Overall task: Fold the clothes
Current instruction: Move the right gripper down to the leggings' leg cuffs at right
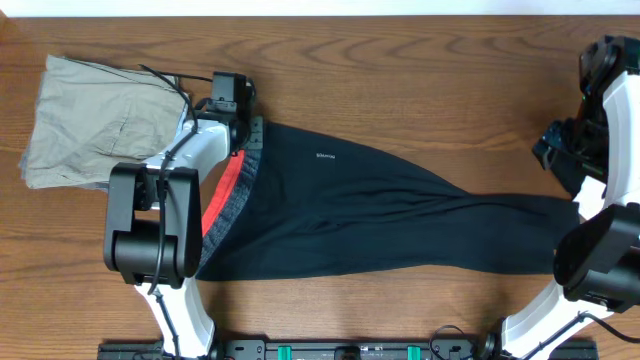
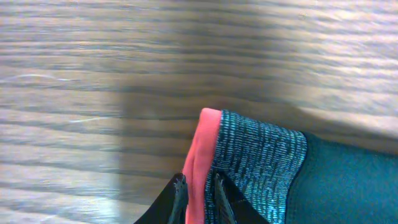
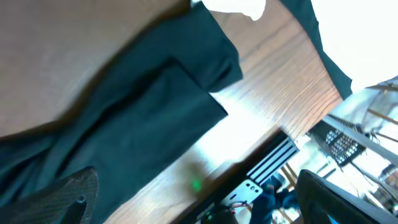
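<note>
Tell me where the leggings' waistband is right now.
In the overhead view the waistband lies left of centre, beside the left arm and near the khaki trousers; the left gripper pinches its red edge.

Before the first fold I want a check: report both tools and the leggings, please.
Left tool shut on red waistband edge. Right tool open, near leg cuffs. Black leggings laid out, unfolded. Khaki trousers beside waist, not on them.

I see the black leggings (image 1: 380, 215) spread lengthwise, flat on the worktop (image 1: 400, 80) (red-and-grey waistband (image 1: 240, 185) leftmost, legs together).
</note>
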